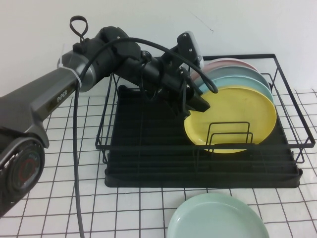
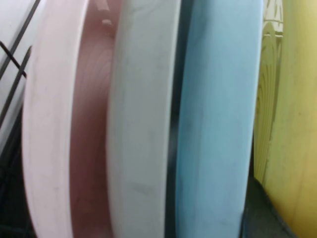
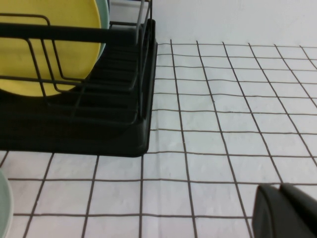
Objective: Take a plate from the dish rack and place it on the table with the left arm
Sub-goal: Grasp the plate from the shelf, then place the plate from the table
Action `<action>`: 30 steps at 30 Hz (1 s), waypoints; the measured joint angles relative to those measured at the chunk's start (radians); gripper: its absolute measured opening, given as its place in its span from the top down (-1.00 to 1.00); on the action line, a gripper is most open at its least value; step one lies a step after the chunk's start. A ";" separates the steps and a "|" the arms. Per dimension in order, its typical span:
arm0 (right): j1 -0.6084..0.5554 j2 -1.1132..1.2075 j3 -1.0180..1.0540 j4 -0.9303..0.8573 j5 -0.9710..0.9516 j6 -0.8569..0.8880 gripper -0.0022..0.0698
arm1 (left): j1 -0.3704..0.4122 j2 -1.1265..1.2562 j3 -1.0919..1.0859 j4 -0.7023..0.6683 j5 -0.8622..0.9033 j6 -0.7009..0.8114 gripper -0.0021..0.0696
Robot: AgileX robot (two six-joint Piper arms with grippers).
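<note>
The yellow plate (image 1: 237, 116) stands upright at the front of the row in the black dish rack (image 1: 198, 147). My left gripper (image 1: 198, 101) is at the plate's left rim, closed on it, with its jaws on either side of the rim. In the left wrist view one finger (image 2: 262, 213) lies between the yellow plate (image 2: 297, 124) and the light blue plate (image 2: 218, 124). My right gripper (image 3: 281, 187) is shut and empty, low over the table (image 3: 223, 114) to the right of the rack (image 3: 124, 134). It is out of the high view.
Behind the yellow plate stand a light blue plate (image 1: 237, 82), a pale grey-green plate (image 2: 143, 124) and a pink plate (image 1: 228, 62). A mint-green plate (image 1: 218, 218) lies flat on the table (image 1: 59, 158) in front of the rack.
</note>
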 joint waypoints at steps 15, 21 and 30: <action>0.000 0.000 0.000 0.000 0.000 0.000 0.94 | -0.007 -0.228 0.000 0.032 -0.041 -0.080 0.72; 0.000 0.000 0.000 0.000 0.000 0.000 0.94 | -0.007 -0.353 0.000 0.107 0.049 -0.321 0.73; 0.000 0.000 0.000 0.000 0.000 0.000 0.94 | -0.054 -0.496 0.000 0.261 0.268 -0.819 0.73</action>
